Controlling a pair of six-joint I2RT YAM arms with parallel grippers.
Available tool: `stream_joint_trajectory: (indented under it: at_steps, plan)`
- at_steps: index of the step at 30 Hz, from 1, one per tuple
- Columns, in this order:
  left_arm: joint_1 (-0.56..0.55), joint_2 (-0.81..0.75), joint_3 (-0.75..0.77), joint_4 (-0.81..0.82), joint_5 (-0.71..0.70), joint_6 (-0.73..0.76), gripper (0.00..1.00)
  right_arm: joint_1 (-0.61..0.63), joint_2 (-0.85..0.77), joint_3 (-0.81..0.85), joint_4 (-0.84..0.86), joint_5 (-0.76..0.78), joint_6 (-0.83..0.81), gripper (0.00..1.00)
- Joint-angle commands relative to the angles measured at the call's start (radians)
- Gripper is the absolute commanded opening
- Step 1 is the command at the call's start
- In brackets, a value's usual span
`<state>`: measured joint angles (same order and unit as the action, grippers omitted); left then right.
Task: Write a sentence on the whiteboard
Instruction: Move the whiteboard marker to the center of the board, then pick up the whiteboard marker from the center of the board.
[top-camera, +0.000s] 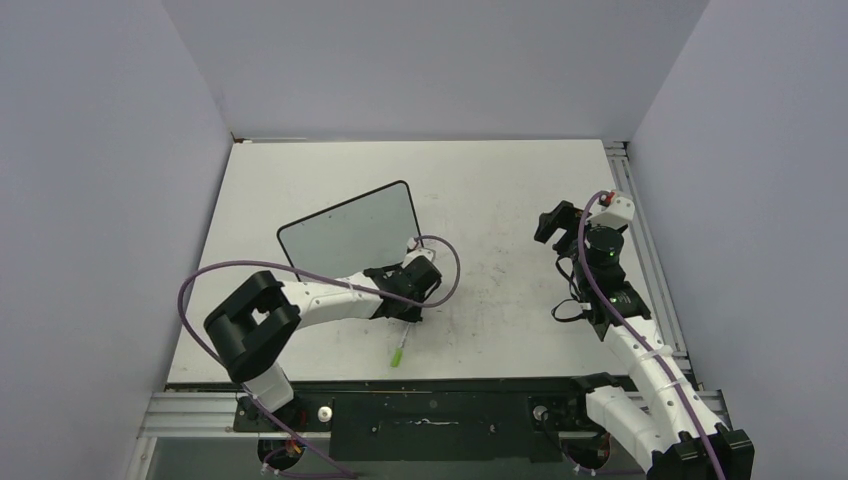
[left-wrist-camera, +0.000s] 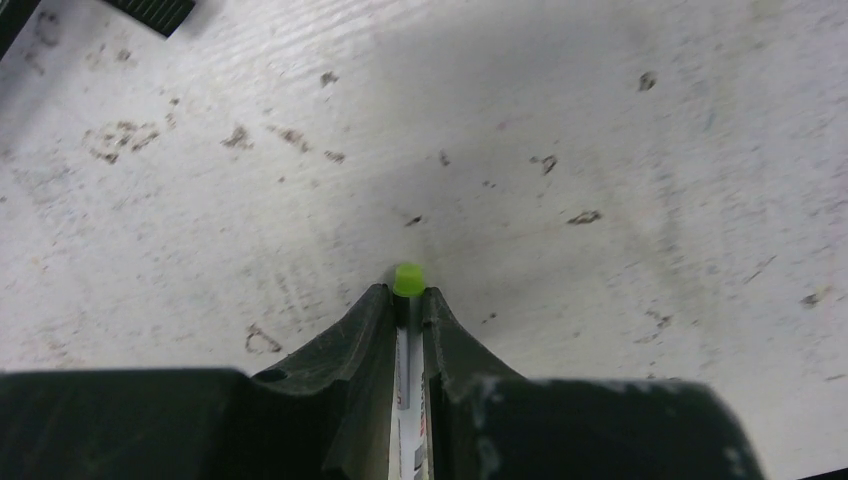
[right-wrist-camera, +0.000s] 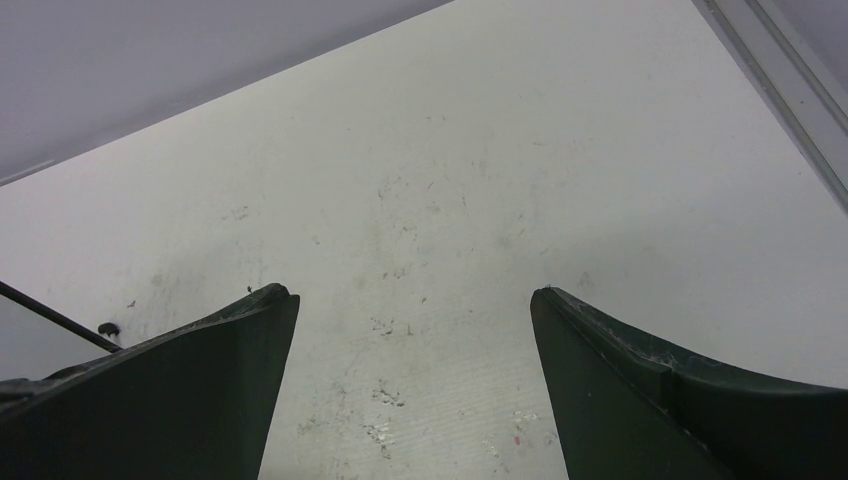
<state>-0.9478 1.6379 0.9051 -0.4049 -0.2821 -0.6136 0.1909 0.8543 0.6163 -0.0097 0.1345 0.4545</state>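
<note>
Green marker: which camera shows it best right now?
Top external: the marker sticks out, barrel and green end, past the left end effector. Left wrist shows only the green end and a sliver of barrel in the shut end effector. Right wrist shows none of it.

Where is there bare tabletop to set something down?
Bare: the back strip behind the whiteboard, and the middle between the left gripper and right gripper. Crowded: the whiteboard's near right corner, where the left gripper holds the marker.

The counter (top-camera: 520, 190) is a white surface with grey scuffs and specks. The whiteboard (top-camera: 350, 232) stands on it. A marker (top-camera: 399, 350) with a green end lies just nearer than the whiteboard's right corner.
</note>
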Motion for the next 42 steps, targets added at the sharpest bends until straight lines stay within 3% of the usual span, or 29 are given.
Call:
stream_joint_trajectory:
  at_steps: [1,3,11,14,22,32,42]
  plan:
    - [-0.014,0.063,0.084,0.101,0.040,-0.029,0.00,0.004,-0.018,0.044,0.013,0.022,-0.014,0.90]
    - [-0.018,0.084,0.104,0.107,0.046,-0.032,0.02,0.004,-0.017,0.047,0.013,0.023,-0.016,0.90]
    - [-0.028,0.003,0.091,0.050,0.027,-0.003,0.51,0.005,-0.017,0.049,0.013,0.022,-0.016,0.90]
    - [-0.030,-0.069,0.060,0.011,0.042,-0.005,0.61,0.005,-0.015,0.048,0.013,0.022,-0.016,0.90]
    - [-0.104,-0.189,-0.049,-0.071,0.108,-0.064,0.57,0.005,-0.005,0.042,0.020,0.020,-0.012,0.90]
    - [-0.200,-0.166,-0.107,-0.088,0.039,-0.179,0.46,0.005,-0.002,0.043,0.024,0.019,-0.014,0.90]
    - [-0.204,-0.129,-0.107,-0.095,0.010,-0.161,0.34,0.005,-0.004,0.045,0.020,0.022,-0.014,0.90]
